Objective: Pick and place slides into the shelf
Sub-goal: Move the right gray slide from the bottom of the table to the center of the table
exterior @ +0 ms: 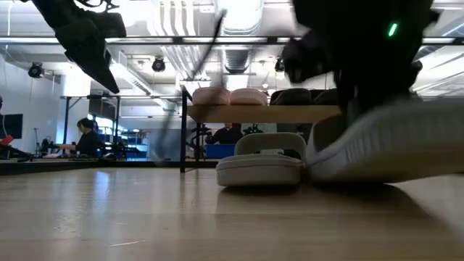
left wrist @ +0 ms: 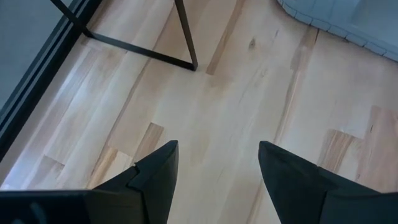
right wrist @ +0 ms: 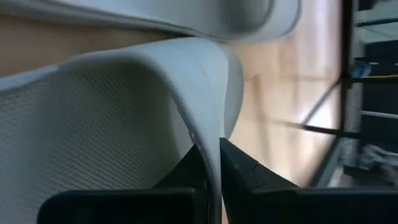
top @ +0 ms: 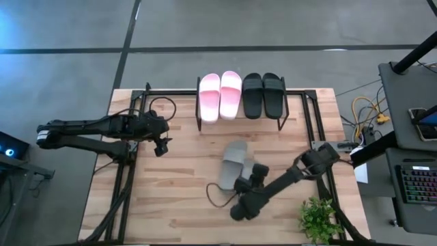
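1. From above: the right tool (top: pixel 244 183) is reaching in over the wooden surface (top: pixel 171 198), closing on the nearer grey-green slide (top: pixel 229 176). Its partner slide (top: pixel 235 153) is lying just beyond the tool, toward the shelf (top: pixel 240 124). The shelf is already carrying the pink pair (top: pixel 220 95) and the black pair (top: pixel 263 94). The left tool (top: pixel 161 147) is waiting well off to the side, holding nothing.

2. From table height: the gripped slide (exterior: pixel 384 145) is tilting, one end lifting off the surface while the other slide (exterior: pixel 261 163) is sitting flat beside it, in front of the shelf.

3. Left wrist: the left tool's fingers (left wrist: pixel 155 174) are standing wide apart over bare wood, with a shelf leg (left wrist: pixel 185 34) ahead.

4. Right wrist: the right tool's fingers (right wrist: pixel 239 171) are pinching nearly shut on the thin edge of the slide's wide strap (right wrist: pixel 124 118), the textured foam filling the space beside them.

5. Judging by its look, the slide is light, rubbery foam, bending rather than breaking. The strap seems a good hold, though the sole is likely to swing beneath it.
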Controlling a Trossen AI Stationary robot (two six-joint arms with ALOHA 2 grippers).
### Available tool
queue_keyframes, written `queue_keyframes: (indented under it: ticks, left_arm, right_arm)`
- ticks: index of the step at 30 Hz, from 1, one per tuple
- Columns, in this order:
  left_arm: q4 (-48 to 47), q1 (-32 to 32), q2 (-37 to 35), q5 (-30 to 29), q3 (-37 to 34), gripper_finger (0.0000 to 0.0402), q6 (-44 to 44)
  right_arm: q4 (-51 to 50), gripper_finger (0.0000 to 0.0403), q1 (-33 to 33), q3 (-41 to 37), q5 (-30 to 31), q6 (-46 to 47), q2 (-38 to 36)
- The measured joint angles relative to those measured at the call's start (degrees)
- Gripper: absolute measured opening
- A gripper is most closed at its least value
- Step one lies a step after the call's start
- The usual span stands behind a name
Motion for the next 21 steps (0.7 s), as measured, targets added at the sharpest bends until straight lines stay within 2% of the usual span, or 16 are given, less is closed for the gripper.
queue_keyframes:
  ticks: [6,12,18,21]
  left_arm:
    - [0.0,0.0,0.3,0.0,0.0,0.0208,-0.1]
    - [0.0,0.0,0.2,-0.1,0.0,0.0208,-1.2]
    - [0.0,0.0,0.0,-0.1,0.0,0.0208,-1.6]
    - [0.0,0.0,0.0,-0.1,0.0,0.0208,-1.6]
  right_arm:
    - [-0.1,0.002,-5.3,-6.7,6.3,-2.3,-0.2]
    - [-0.1,0.0023,-10.0,-10.2,13.3,-3.7,-1.4]
    - [-0.1,0.0025,-11.2,-10.5,16.2,-3.1,-3.1]
    - [0.6,0.0034,-11.3,-10.5,15.7,-1.9,-3.6]
